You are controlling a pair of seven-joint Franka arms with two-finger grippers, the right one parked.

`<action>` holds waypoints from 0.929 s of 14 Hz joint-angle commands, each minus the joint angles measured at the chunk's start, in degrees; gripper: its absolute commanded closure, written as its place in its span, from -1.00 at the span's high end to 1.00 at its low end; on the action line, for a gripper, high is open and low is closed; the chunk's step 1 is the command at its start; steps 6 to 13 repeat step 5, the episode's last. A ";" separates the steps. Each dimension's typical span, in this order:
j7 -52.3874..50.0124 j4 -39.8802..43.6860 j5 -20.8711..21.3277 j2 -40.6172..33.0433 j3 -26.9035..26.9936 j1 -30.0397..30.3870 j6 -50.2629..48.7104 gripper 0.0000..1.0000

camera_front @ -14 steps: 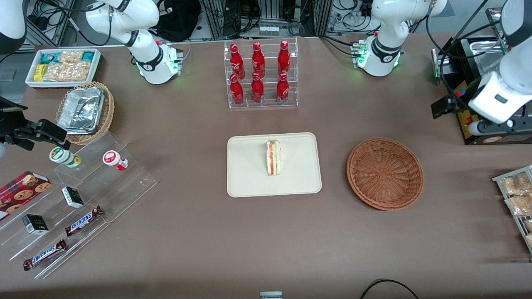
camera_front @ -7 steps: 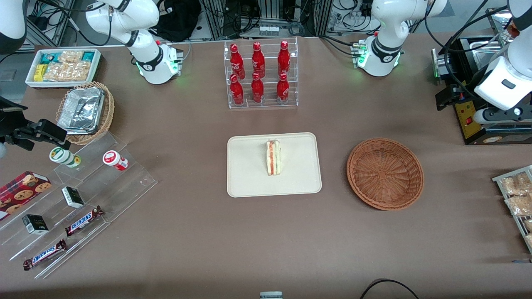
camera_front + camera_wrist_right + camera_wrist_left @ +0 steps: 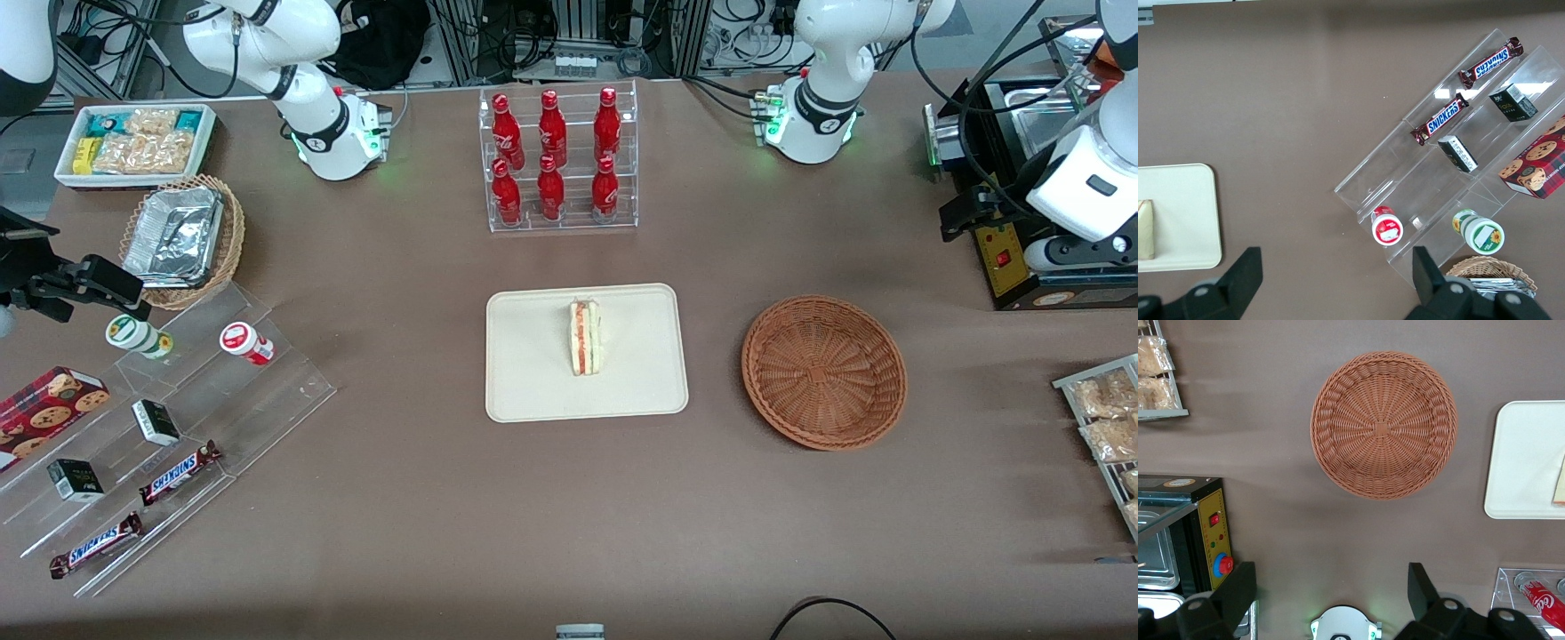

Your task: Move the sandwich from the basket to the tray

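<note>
The sandwich [image 3: 584,337], a pale wedge with red and green filling, lies on the cream tray [image 3: 533,382] at the table's middle. A sliver of the sandwich [image 3: 1559,483] shows on the tray [image 3: 1518,460] in the left wrist view. The reddish-brown wicker basket [image 3: 824,372] sits beside the tray, toward the working arm's end, with nothing in it [image 3: 1383,425]. My left gripper [image 3: 969,213] hangs high by the black appliance, well apart from the basket. It [image 3: 1331,577] is open, its black fingers [image 3: 1238,587] spread wide with nothing between them.
A clear rack of red bottles [image 3: 556,160] stands farther from the camera than the tray. A black appliance with a red button [image 3: 1009,258] and a wire rack of snack packets [image 3: 1107,418] sit at the working arm's end. Clear steps with candy bars [image 3: 178,471] lie toward the parked arm's end.
My left gripper has barely moved, rising only slightly and staying high by the black appliance. The sandwich, the tray and the basket have not moved.
</note>
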 commanded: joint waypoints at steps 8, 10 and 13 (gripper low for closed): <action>0.66 3.25 -0.18 0.77 -2.21 3.45 -0.32 1.00; 0.66 3.25 -0.18 0.77 -2.21 3.45 -0.32 1.00; 0.66 3.25 -0.18 0.77 -2.21 3.45 -0.32 1.00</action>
